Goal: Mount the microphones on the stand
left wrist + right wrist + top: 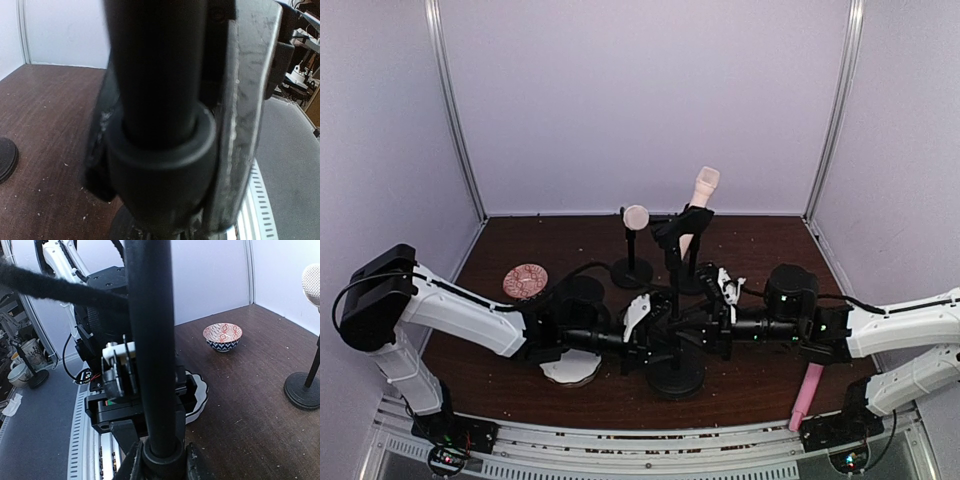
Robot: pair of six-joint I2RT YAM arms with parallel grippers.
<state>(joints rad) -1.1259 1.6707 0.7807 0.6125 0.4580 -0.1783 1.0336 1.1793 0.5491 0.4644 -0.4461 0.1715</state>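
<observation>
Three black stands are on the brown table. The front stand point(677, 375) has its pole point(150, 340) between both grippers. My left gripper point(655, 335) is shut on the pole just below its collar point(160, 150). My right gripper point(705, 325) is shut on the same pole from the other side, one finger point(131, 465) on each side of the collar. One cream-peach microphone point(700, 198) sits tilted in a black clip point(680, 222) at mid-table. Another cream-peach microphone head point(636, 217) tops the back-left stand point(632, 270). The pink microphone point(807, 395) lies on the table by the right arm's base.
A red-patterned bowl point(526, 280) sits at the left; it also shows in the right wrist view point(222, 336). A white scalloped plate point(570, 368) lies under the left wrist. Another stand base point(302, 390) is near the middle. Walls enclose the table.
</observation>
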